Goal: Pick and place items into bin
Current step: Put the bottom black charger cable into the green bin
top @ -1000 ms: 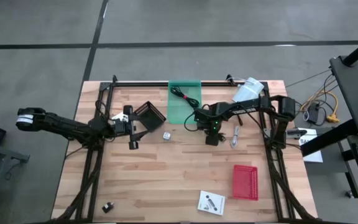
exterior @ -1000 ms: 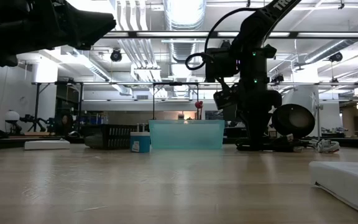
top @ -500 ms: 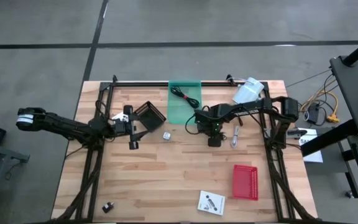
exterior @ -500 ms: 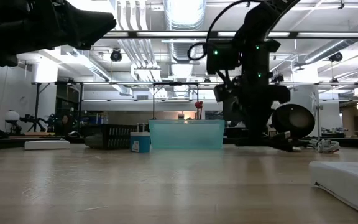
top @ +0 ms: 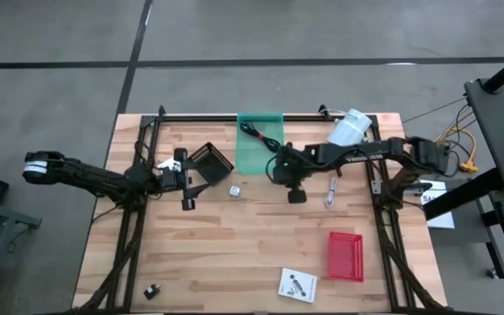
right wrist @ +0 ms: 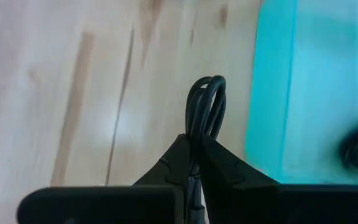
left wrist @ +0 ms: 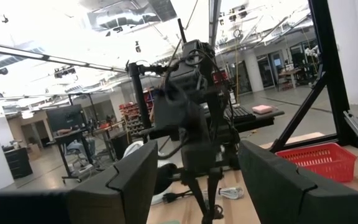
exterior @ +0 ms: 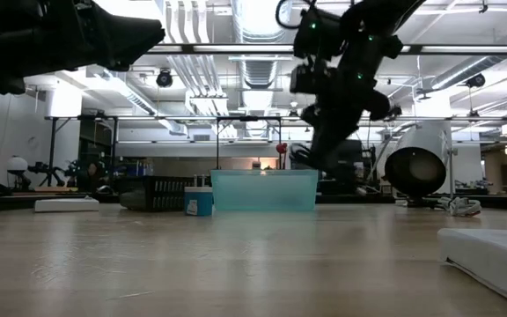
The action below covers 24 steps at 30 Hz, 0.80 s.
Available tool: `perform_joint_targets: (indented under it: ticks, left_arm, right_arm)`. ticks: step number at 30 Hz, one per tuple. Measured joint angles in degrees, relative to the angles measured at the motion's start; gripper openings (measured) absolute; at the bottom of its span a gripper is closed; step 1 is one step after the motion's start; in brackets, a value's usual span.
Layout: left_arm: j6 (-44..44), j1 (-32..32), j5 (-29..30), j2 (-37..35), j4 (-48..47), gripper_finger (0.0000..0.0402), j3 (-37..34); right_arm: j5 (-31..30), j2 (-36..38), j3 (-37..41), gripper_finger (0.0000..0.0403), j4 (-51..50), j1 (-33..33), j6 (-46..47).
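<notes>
The bin [top: 260,144] is a translucent green tub at the table's far middle, with one black cable [top: 254,133] lying in it. My right gripper [top: 277,166] hovers just right of the bin's near end, shut on a coiled black cable [right wrist: 205,102]. In the low view it hangs raised above the bin [exterior: 264,189]. My left gripper [top: 186,185] waits open at the table's left, beside a black basket. A tiny white cube [top: 234,190], a small black tool [top: 297,196] and a coiled light grey cable lie on the wood. My right gripper pinches the coiled black cable between its two fingers [right wrist: 180,163]. Several strands run side by side through the shut tips, and a looped end [right wrist: 206,87] sticks out beyond them. The cable is lifted clear of the table, beside the bin's wall [right wrist: 272,93].
A black basket [top: 210,160] stands left of the bin. Toward the near edge lie a red basket [top: 346,255], a flat white packet [top: 297,284] and a small black piece [top: 152,290]. A white open-mouthed container lies at the far right.
My right gripper has risen from the table top and swung toward the table's left and far edge, up to the bin, tipping as it went. The cable has been lifted clear of the wood with it. The left arm has kept still.
</notes>
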State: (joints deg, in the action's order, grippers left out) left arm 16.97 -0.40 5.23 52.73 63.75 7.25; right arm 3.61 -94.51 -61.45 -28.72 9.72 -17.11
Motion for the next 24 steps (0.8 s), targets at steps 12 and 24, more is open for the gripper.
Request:
perform_joint_targets:
  ticks: [12,24]
  left_arm:
    - [0.00,0.02,0.02,0.03,0.04,0.0208,-0.02]
    - [0.34,0.00,0.02,0.01,0.08,0.0208,0.00]
  right_arm:
    - [13.17,3.94,10.35,0.0013,29.91,0.04,-2.83]
    - [13.07,1.03,24.44,0.0013,76.20,0.22,1.21]
